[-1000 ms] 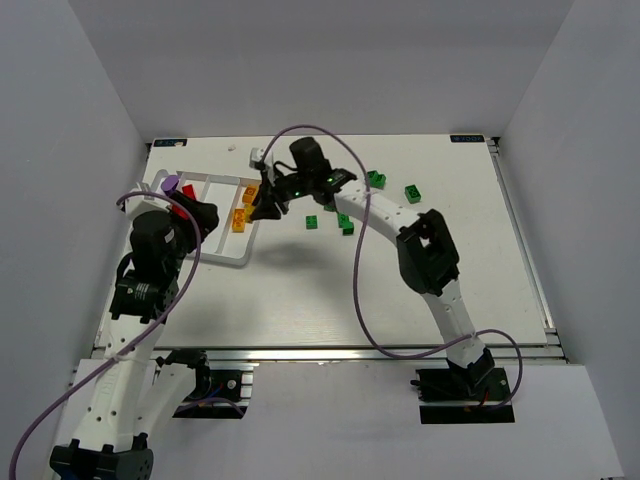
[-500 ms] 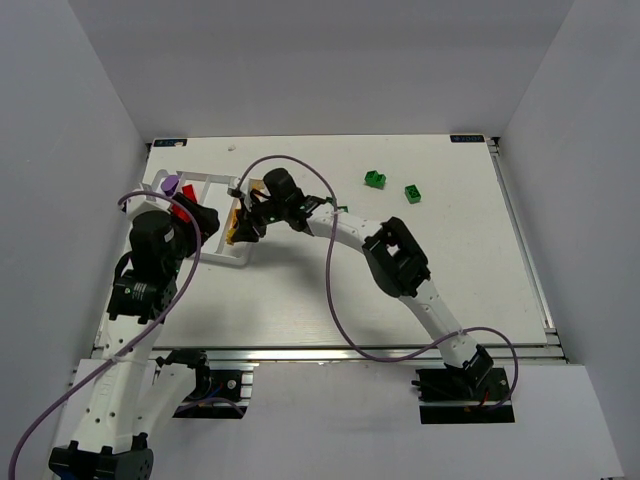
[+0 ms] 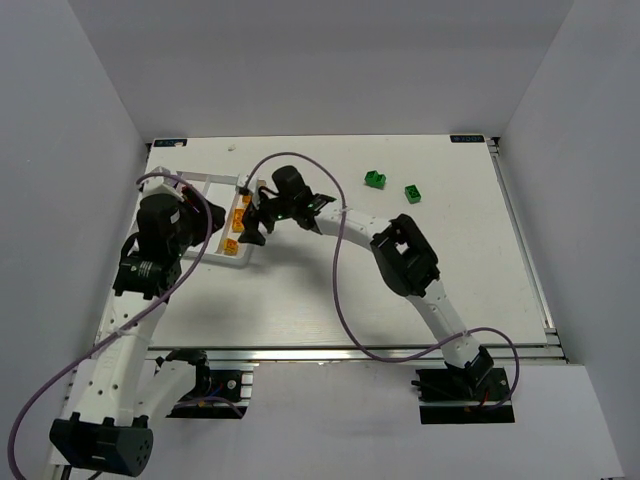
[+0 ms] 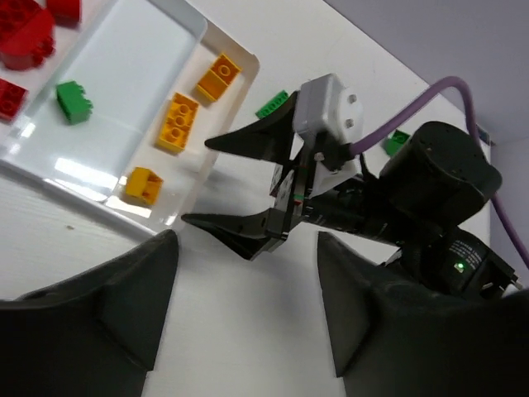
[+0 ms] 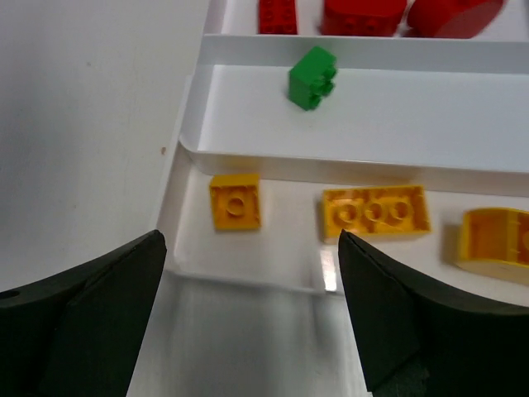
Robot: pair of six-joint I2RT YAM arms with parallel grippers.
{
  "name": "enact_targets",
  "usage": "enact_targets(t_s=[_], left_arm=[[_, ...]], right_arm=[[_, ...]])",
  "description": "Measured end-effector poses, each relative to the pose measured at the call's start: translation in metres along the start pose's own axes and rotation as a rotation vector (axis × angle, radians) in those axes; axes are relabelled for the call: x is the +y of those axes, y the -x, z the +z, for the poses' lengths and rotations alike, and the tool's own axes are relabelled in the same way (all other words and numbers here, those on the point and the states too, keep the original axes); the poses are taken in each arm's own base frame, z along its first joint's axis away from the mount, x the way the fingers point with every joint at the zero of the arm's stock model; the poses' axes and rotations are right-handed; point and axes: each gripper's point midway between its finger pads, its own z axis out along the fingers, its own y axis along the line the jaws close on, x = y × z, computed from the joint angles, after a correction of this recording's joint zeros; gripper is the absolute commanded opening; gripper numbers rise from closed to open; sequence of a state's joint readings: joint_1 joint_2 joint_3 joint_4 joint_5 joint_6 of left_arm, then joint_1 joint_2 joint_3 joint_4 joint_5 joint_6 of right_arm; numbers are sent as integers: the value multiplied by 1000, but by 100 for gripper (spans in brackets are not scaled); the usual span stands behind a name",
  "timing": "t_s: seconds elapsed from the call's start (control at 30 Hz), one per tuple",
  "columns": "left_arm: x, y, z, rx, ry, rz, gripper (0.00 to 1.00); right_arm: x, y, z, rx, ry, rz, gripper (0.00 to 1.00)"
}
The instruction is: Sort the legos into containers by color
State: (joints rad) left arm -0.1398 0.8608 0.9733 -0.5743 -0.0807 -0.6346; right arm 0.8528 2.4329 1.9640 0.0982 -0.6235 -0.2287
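Three yellow bricks (image 5: 376, 212) are lying in the tray's (image 5: 463, 116) rightmost compartment: a small square one, a longer one and a curved one, spaced apart in a row. One green brick (image 5: 312, 78) is sitting alone in the next compartment, and at least three red bricks (image 5: 364, 12), cut off by the view's edge, are filling the one after that. The white tray is resting toward the far-left corner of the tabletop (image 3: 330, 290). Two loose green bricks (image 3: 375, 179) are lying near each other by the far edge, well apart from the tray. The right gripper (image 5: 250, 248) is hovering over the tray's near-right corner, above the end wall by the square yellow brick, its fingers spread wide and holding nothing. The left gripper (image 4: 245, 256) is hanging over the tray, also parted and empty, facing the right one. Two small labels (image 3: 467, 138) are sitting at the tabletop's far corners, too small to read.
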Motion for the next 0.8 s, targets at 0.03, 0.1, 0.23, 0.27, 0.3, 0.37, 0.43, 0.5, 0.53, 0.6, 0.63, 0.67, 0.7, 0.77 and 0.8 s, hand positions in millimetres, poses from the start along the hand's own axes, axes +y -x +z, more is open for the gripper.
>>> enact_targets(t_s=[0.03, 0.1, 0.23, 0.27, 0.3, 0.37, 0.43, 0.5, 0.53, 0.6, 0.63, 0.67, 0.7, 0.77, 0.8], left_arm=[[-4, -2, 4, 16, -15, 2, 49], [-10, -7, 11, 54, -44, 15, 32], [-28, -21, 36, 164, -121, 58, 52], [-31, -25, 43, 191, -137, 75, 57], [-34, -29, 50, 225, -153, 86, 61], [-40, -37, 65, 279, -171, 112, 70], [-46, -46, 81, 324, -182, 157, 73], [-58, -54, 99, 364, -201, 217, 75], [-65, -58, 108, 381, -209, 248, 75], [-81, -66, 129, 407, -228, 316, 76], [-85, -72, 140, 419, -229, 349, 76], [-89, -78, 150, 433, -231, 382, 76], [-91, -84, 159, 442, -231, 414, 77], [-92, -101, 180, 470, -228, 494, 77], [-91, -107, 188, 478, -225, 523, 77]], right_arm=[[-8, 5, -9, -3, -19, -7, 89], [-25, 19, -31, -18, -54, -20, 83], [-58, 52, -94, -79, -73, -38, 59], [-66, 58, -113, -93, -78, -38, 56], [-74, 61, -135, -102, -85, -30, 55], [-87, 64, -174, -114, -109, -15, 58], [-100, 57, -216, -108, -152, 10, 65], [-104, 47, -246, -96, -188, 36, 74], [-102, 41, -258, -86, -199, 55, 77], [-94, 31, -273, -67, -210, 76, 78], [-86, 25, -278, -56, -210, 94, 78], [-80, 23, -282, -50, -208, 101, 78], [-75, 19, -288, -45, -212, 109, 77], [-62, 15, -297, -38, -208, 131, 77], [-60, 15, -304, -41, -213, 134, 77]])
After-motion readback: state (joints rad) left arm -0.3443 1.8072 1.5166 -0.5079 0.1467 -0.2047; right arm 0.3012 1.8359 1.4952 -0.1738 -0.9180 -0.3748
